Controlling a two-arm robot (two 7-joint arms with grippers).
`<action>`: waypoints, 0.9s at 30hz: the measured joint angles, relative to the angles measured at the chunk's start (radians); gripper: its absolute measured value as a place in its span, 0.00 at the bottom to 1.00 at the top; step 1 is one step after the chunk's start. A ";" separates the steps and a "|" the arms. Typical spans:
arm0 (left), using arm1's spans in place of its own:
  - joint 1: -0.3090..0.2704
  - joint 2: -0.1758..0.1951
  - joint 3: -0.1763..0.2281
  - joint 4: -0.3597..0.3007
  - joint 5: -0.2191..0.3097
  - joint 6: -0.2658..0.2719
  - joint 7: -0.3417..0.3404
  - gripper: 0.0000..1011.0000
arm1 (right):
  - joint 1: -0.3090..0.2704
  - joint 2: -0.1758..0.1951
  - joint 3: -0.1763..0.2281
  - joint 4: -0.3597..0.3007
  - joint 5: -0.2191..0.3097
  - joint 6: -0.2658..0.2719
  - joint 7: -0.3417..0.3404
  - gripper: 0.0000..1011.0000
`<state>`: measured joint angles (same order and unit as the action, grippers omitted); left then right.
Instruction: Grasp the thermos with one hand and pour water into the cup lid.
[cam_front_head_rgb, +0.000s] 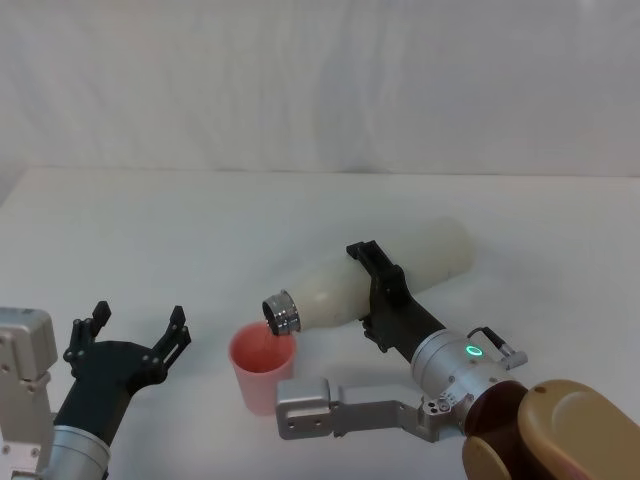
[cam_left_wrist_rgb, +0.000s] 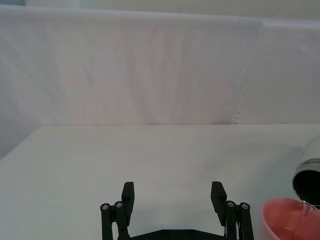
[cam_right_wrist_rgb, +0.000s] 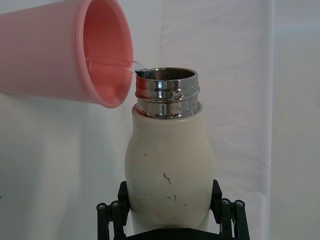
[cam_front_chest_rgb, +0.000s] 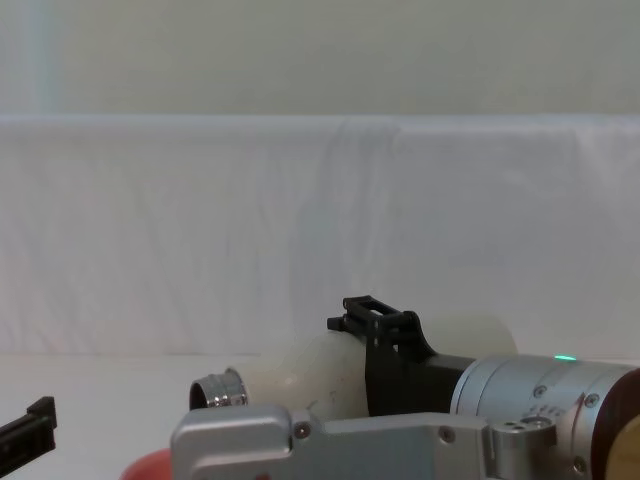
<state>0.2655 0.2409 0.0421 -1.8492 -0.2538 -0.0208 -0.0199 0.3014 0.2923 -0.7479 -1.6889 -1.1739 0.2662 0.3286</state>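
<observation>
White cloth covers the table (cam_front_head_rgb: 330, 210) and hangs as a backdrop behind it, so everything stands out plainly against it. With the cup lid (cam_front_head_rgb: 262, 367) as the mark: it stands upright on the table near the front edge, a small salmon-pink cup with its mouth open to the ceiling. Lying nearly level above and to the right of it is the thermos (cam_front_head_rgb: 385, 278), cream-white and speckled, its shiny steel neck tipped down so the mouth sits just over the cup lid's rim. From the right wrist view a thin clear stream runs from the thermos (cam_right_wrist_rgb: 167, 165) mouth into the cup lid (cam_right_wrist_rgb: 65, 50). Clamped round the middle of the bottle's body, to the right of the cup lid, is the right gripper (cam_front_head_rgb: 380, 290), one black jaw on each side, its silver wrist with a green light trailing back towards the robot. Well to the left of the cup lid, apart from it, the left gripper (cam_front_head_rgb: 135, 325) hovers over bare table with its fingers spread wide and nothing between them.
</observation>
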 joint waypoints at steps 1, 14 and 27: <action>0.000 0.000 0.000 0.000 0.000 0.000 0.000 0.99 | 0.000 0.000 0.000 0.000 -0.002 0.000 0.000 0.95; 0.000 0.000 0.000 0.000 0.000 0.000 0.000 0.99 | -0.001 0.002 -0.002 -0.005 -0.007 0.003 0.003 0.95; 0.000 0.000 0.000 0.000 0.000 0.000 0.000 0.99 | 0.001 0.001 -0.005 -0.005 -0.012 0.003 0.007 0.95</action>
<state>0.2655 0.2409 0.0421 -1.8492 -0.2538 -0.0208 -0.0199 0.3022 0.2929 -0.7531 -1.6936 -1.1858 0.2693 0.3352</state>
